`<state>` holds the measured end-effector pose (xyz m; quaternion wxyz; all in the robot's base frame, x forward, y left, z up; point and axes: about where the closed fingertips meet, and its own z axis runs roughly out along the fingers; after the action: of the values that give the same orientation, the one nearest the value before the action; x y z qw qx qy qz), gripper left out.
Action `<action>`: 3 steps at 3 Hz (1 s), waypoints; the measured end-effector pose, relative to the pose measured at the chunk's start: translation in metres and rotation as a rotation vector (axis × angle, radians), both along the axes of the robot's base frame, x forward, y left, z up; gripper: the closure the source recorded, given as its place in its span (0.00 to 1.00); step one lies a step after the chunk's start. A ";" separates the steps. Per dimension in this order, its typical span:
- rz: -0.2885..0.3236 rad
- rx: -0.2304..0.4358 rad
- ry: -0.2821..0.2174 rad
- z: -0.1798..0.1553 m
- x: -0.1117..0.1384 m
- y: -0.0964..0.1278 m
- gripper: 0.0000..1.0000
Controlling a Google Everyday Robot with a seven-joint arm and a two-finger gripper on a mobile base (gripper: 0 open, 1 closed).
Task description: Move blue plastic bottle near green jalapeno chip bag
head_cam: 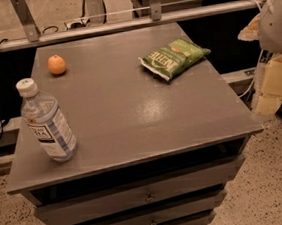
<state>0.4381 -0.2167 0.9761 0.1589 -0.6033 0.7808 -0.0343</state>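
Camera view, seen from the front of the cabinet: a grey tabletop (131, 110) carries three objects. The blue plastic bottle (48, 125) stands on its base at the front-left corner, just inside the left edge, with its white cap (26, 87) screwed on. Its wall is clear with a printed label, and the level of any liquid inside cannot be made out. The green jalapeno chip bag (174, 57) lies flat and closed near the back-right corner, well apart from the bottle. Its contents are hidden. An orange (56, 64) rests near the back-left corner, on the same side as the bottle but apart from it. Below the top, the stacked drawers (140, 197) show dark gaps above their fronts, with nothing visible in them. The gripper (273, 88) hangs beyond the right edge of the tabletop, touching none of the objects. It is released, not clenched.
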 end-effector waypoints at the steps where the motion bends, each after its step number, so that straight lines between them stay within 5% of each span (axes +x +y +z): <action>1: 0.006 0.011 -0.010 0.000 0.002 0.005 0.00; 3: 0.177 0.245 0.022 -0.033 0.029 0.111 0.00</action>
<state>0.4675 -0.1061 0.9431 0.2253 -0.6461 0.7247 0.0818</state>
